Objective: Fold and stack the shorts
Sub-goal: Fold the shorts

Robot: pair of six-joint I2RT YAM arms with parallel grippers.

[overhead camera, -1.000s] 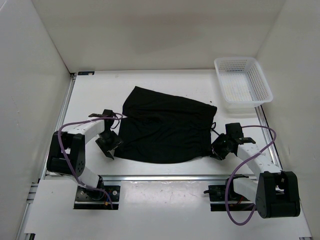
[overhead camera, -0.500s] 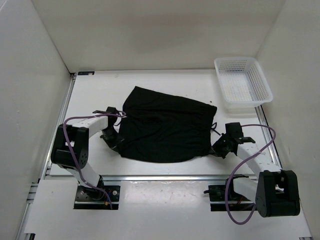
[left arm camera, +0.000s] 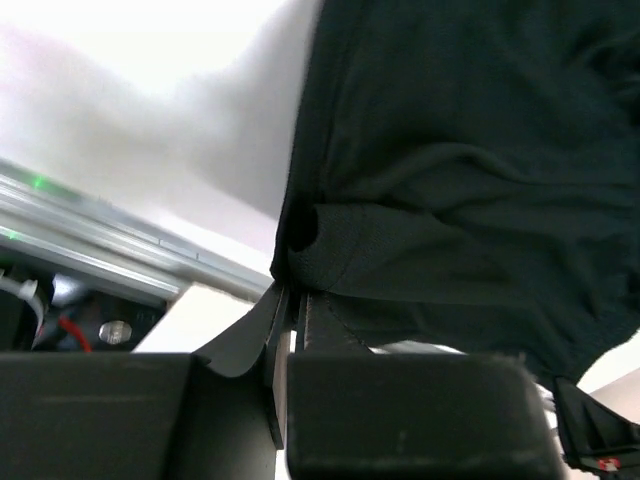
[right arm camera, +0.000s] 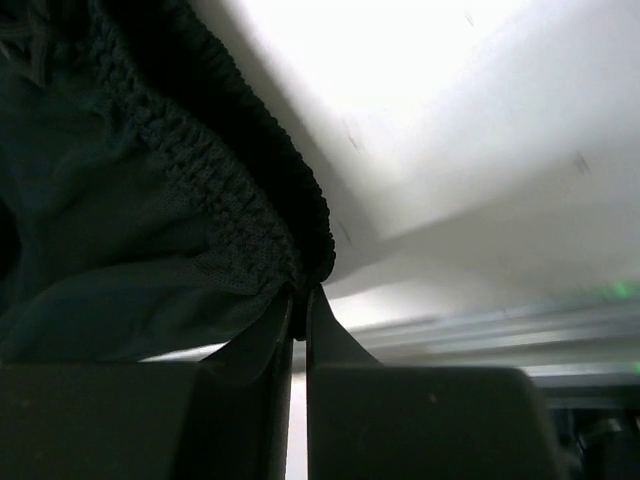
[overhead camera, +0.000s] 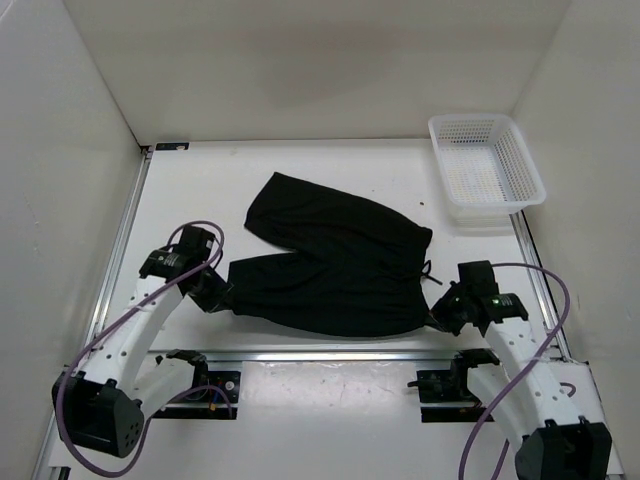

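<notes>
The shorts [overhead camera: 330, 270] stretch between your two clamped grippers: left gripper [overhead camera: 217, 293] pinches a hem corner [left arm camera: 335, 245], right gripper [overhead camera: 443, 313] pinches the elastic waistband [right arm camera: 235, 205].

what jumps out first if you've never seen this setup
The black shorts lie spread across the middle of the white table, pinched at both near corners: the left gripper is shut on a hem, the right gripper on the elastic waistband. A white mesh basket sits at the far right corner.
</notes>
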